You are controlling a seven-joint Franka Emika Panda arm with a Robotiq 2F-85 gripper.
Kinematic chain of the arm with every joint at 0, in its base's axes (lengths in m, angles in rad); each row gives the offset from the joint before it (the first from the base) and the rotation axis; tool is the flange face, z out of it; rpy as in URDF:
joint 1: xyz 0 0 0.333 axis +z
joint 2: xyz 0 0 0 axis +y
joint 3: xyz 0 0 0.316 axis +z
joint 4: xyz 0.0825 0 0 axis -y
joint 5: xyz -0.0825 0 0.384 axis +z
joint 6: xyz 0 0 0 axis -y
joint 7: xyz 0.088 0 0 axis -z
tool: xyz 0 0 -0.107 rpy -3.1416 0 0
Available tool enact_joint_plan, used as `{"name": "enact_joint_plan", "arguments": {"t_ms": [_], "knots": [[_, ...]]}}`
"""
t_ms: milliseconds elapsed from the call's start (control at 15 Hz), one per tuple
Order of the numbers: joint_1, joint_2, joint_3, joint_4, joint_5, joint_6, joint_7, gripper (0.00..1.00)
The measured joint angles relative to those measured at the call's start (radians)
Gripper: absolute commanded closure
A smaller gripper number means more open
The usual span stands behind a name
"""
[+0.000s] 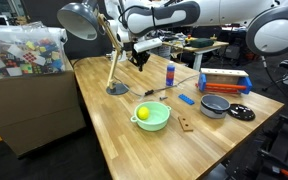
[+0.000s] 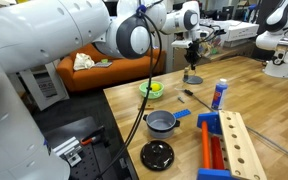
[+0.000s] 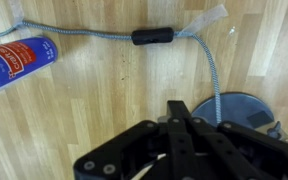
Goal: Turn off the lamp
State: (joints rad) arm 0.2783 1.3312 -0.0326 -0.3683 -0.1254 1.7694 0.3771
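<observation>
I see a smooth, pale wood surface (image 3: 104, 100). The lamp (image 1: 80, 20) has a matt grey metal shade, a woven-looking cord (image 3: 84, 33) and a black plastic switch (image 3: 152, 36).

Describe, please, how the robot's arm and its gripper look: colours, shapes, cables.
The arm is glossy white, built of thick rounded segments with dark bands at the joints. A thin black cable hangs along it. The gripper is matte black, with angular linked fingers.
</observation>
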Motion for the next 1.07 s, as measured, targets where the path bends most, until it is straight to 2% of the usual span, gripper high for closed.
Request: {"name": "enact_joint_plan", "arguments": {"t_ms": [267,733,800,867,933,1000,1067], "knots": [[0.019,-0.024,-0.018,0.010,0.000,-0.016,0.007,1.00],[-0.001,-0.071,-0.063,0.010,0.000,-0.059,0.080,1.00],[-0.003,-0.073,-0.063,0.010,0.000,-0.061,0.096,0.96],[-0.003,-0.074,-0.063,0.010,0.002,-0.062,0.115,0.73],[-0.004,-0.077,-0.060,0.010,0.011,-0.066,0.133,0.96],[-0.003,-0.078,-0.060,0.010,0.012,-0.067,0.136,0.94],[-0.002,-0.077,-0.060,0.009,0.012,-0.066,0.136,0.87]]}}
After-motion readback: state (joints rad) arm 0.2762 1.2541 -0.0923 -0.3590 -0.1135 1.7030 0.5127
